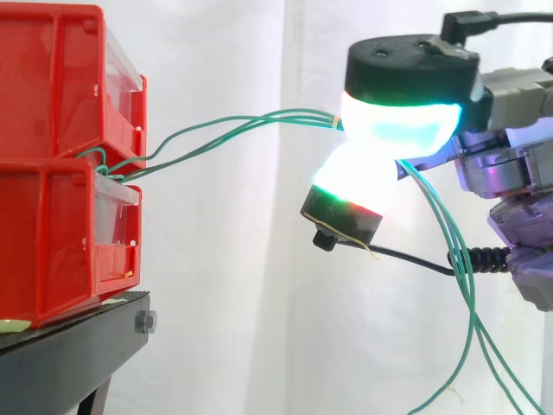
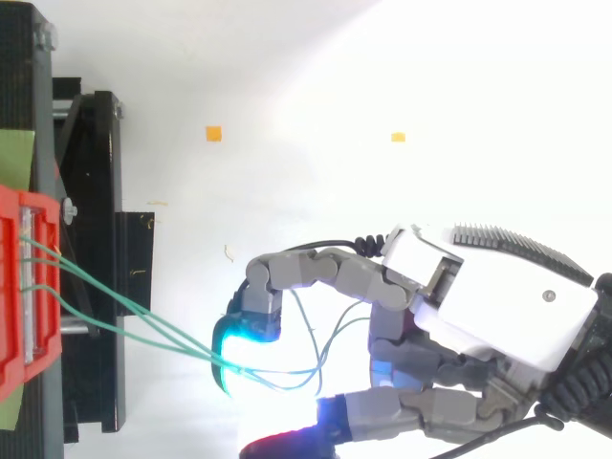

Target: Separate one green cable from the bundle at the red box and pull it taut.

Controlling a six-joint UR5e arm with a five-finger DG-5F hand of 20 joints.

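The robot hand (image 1: 515,164) reaches in from the right, closest in the side view. Two of its fingers are curled so that their glowing fingertips (image 1: 393,121) press together, one cyan-green above and one white, green and red below. The green cables (image 1: 216,131) are pinched between them. I cannot tell how many strands lie inside the pinch.

Behind the pinch, the loose ends drop in long curves toward the lower right. From above, slack loops lie between the curled fingers and the palm (image 2: 497,296).

From the fingertips the cables run leftward in gentle bends, not fully straight, spreading apart near the far end. They end at the front of the red bins (image 1: 52,173), at the seam where the upper bin sits on the lower one.

The bins stand on the black stand (image 1: 69,350), with the white curtain (image 1: 242,294) behind.
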